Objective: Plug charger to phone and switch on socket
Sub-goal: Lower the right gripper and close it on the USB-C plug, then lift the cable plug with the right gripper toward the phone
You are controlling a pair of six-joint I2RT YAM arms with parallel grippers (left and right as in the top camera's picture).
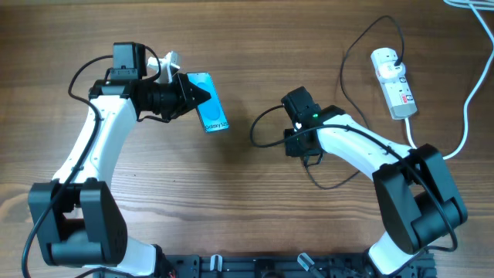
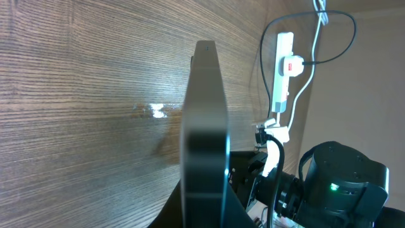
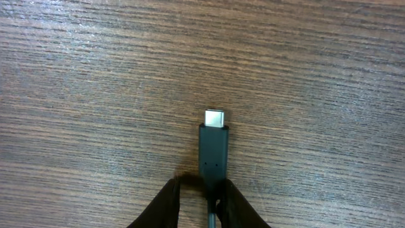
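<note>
left gripper (image 1: 201,96): clamped on phone (image 1: 214,116), edge-on, screen hidden in wrist view. right gripper (image 3: 204,190): open around charger (image 3: 213,149), fingers (image 3: 161,206) cropped at 6 o'clock. socket (image 1: 394,93) at 2 o'clock.

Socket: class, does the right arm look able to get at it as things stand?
Probably yes: the socket lies on that arm's side, with nothing upright between them. However, the right gripper is open around the charger's plug, so pressing anything would be awkward.
</note>
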